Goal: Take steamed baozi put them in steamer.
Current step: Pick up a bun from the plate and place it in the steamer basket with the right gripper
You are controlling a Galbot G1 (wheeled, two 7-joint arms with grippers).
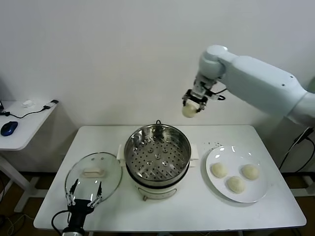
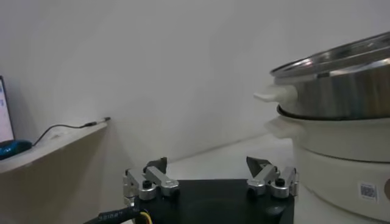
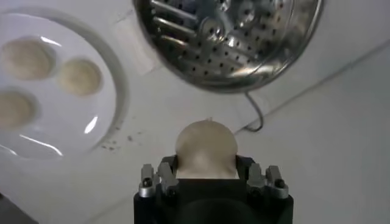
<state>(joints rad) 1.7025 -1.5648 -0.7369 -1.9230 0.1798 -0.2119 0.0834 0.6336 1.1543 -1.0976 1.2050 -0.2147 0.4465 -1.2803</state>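
My right gripper (image 1: 190,107) is shut on one cream-white baozi (image 1: 189,111) and holds it high in the air, behind and to the right of the steamer (image 1: 157,152). The wrist view shows this baozi (image 3: 206,148) between the fingers, above the table beside the steamer's perforated tray (image 3: 228,36). Three more baozi (image 1: 219,170) (image 1: 250,171) (image 1: 235,184) lie on the white plate (image 1: 216,152) to the right of the steamer. My left gripper (image 1: 84,196) is open and empty, low at the table's front left, over the glass lid (image 1: 93,172).
The glass lid with a cream handle lies flat left of the steamer. A side table (image 1: 19,123) with a blue mouse (image 1: 9,128) and cable stands at far left. The steamer's body (image 2: 341,122) stands close beside the left gripper (image 2: 208,167).
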